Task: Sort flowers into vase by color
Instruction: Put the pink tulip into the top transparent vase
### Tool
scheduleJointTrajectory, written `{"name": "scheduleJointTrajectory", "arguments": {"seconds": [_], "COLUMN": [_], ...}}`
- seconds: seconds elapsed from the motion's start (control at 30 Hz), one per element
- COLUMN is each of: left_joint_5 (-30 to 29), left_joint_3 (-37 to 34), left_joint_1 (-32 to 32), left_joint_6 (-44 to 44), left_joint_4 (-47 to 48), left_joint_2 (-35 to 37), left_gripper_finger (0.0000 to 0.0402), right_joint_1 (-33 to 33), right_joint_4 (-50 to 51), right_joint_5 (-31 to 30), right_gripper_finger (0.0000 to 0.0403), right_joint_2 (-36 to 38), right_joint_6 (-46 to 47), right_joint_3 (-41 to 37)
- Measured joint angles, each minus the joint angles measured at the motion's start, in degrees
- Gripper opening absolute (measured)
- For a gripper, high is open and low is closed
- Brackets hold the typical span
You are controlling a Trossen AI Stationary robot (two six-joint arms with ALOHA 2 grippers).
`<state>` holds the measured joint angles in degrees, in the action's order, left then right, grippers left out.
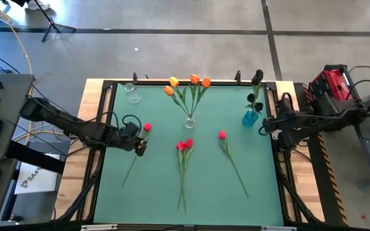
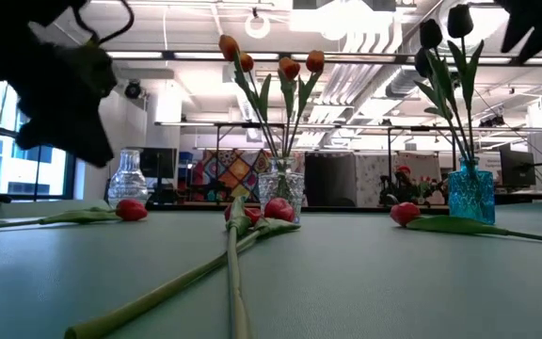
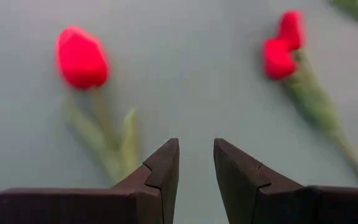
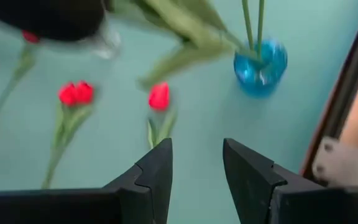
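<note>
Left arm enters from left edge of high view, reaching right, left gripper (image 1: pixel 140 147) at centre-left of frame, fingers (image 3: pixel 160 171) slightly parted, nothing between them. Right arm comes in from right edge, right gripper (image 1: pixel 263 126) centre-right of frame, fingers (image 4: pixel 151 171) parted, nothing held.

Four orange tulips (image 1: pixel 186 85) stand upright in a clear vase (image 1: pixel 190 121) at the counter's middle. Dark near-black tulips (image 1: pixel 256 86) stand in a blue vase (image 1: pixel 250 118) to the right. An empty clear vase (image 1: pixel 133 95) stands back left. Red tulips lie flat: one at left (image 1: pixel 146 128), a crossed pair at centre (image 1: pixel 184 145), one right of centre (image 1: pixel 222 135)
</note>
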<state>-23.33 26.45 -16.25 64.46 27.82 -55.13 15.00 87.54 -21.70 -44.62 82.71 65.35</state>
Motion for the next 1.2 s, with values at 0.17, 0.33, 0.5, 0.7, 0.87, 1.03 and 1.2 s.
{"name": "scheduleJointTrajectory", "arguments": {"seconds": [0.17, 0.33, 0.5, 0.7, 0.87, 1.03, 1.2], "left_joint_5": [-0.4, -0.7, 1.4, 4.6, 10.0, 12.8, 14.0], "left_joint_3": [-3.0, -5.4, -7.1, -8.6, -8.5, -8.5, -8.4], "left_joint_1": [1.5, 6.1, 12.1, 19.6, 23.9, 25.3, 25.2], "left_joint_6": [4.6, 4.3, -1.0, -5.1, -10.4, -10.8, -11.7], "left_joint_4": [1.4, 0.9, -5.4, -9.1, -17.0, -19.0, -20.1], "left_joint_2": [0.0, -0.4, -0.4, -3.1, -6.9, -10.6, -12.7], "left_gripper_finger": [0.0089, 0.0089, 0.0089, 0.0089, 0.0089, 0.0089, 0.0089], "right_joint_1": [0.0, 0.0, 0.0, 0.0, 0.0, 0.0, 0.0], "right_joint_4": [-0.1, -2.5, -2.6, -2.9, -3.4, -3.4, -3.4], "right_joint_5": [9.1, 18.0, 18.5, 15.4, 16.0, 15.9, 15.7], "right_gripper_finger": [0.0130, 0.0130, 0.0130, 0.0130, 0.0130, 0.0130, 0.0130], "right_joint_2": [-1.4, -3.5, -5.4, -7.2, -8.3, -8.3, -8.3], "right_joint_6": [2.4, 2.4, 1.9, 4.9, 4.9, 4.7, 4.3], "right_joint_3": [-0.7, -0.7, -0.7, -0.7, -0.7, -0.7, -0.7]}}
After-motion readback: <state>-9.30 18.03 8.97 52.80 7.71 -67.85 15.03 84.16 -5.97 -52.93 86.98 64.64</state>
